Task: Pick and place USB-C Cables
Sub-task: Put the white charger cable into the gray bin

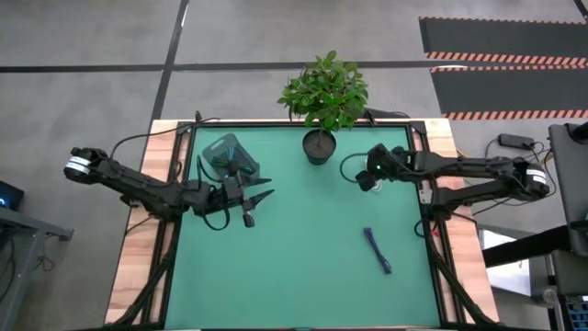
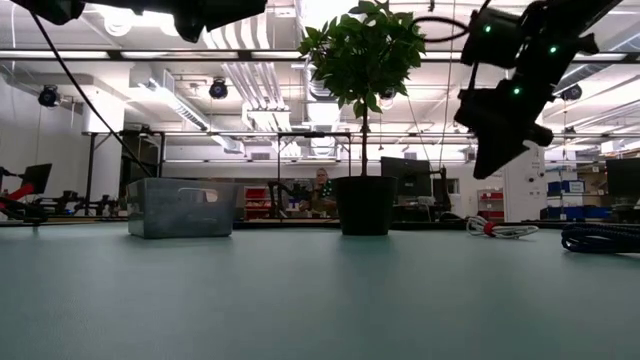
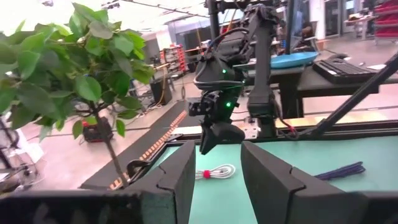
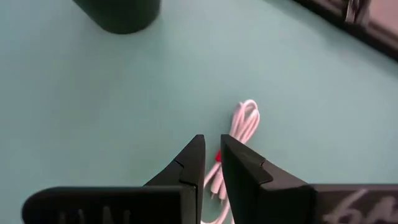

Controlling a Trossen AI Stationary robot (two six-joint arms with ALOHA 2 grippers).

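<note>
A white cable with a red tie lies coiled on the green mat, right of the plant pot. My right gripper hangs above it, pointing down, fingers shut with only a slit between them and holding nothing; the low view shows it raised well clear of the mat. A dark blue-purple cable lies toward the near right. My left gripper is open and empty, hovering just near of the grey mesh basket, in which something teal shows. A green cable I cannot make out.
A potted plant stands at the far middle of the mat, between basket and white cable. Wooden table edges flank the mat. The mat's middle and near left are bare.
</note>
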